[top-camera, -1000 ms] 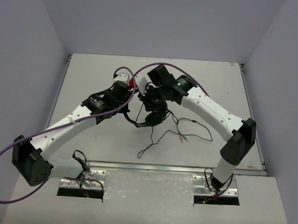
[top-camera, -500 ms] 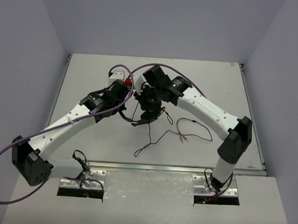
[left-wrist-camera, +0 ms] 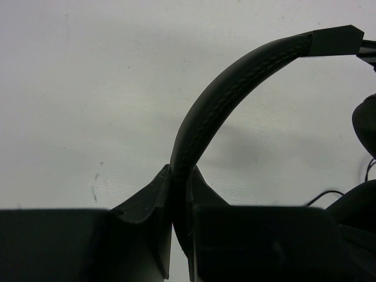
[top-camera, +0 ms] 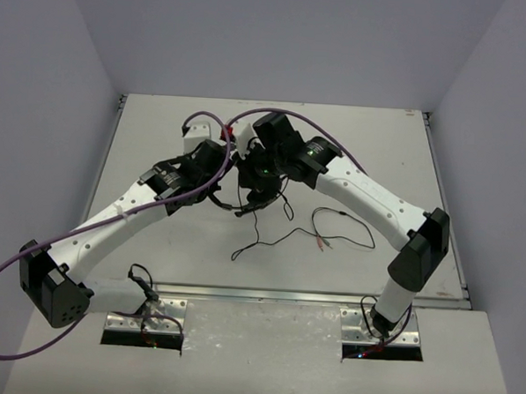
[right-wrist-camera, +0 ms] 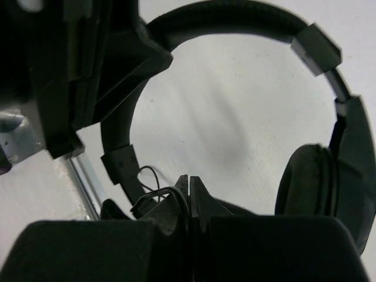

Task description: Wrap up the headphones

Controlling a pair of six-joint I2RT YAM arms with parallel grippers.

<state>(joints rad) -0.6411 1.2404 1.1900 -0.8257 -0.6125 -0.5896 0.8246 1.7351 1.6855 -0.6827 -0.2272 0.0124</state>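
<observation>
Headphones held up mid-desk, toward far side, btwn both arms. Left end effector clamped tight on headband. Right end effector pinched shut on thin cable. Step, prob: winding the cable. Next: right needs to loop the slack lying on the desk round the band w/o snagging.

Top view looks down; both close wrist views share the headphones
</observation>
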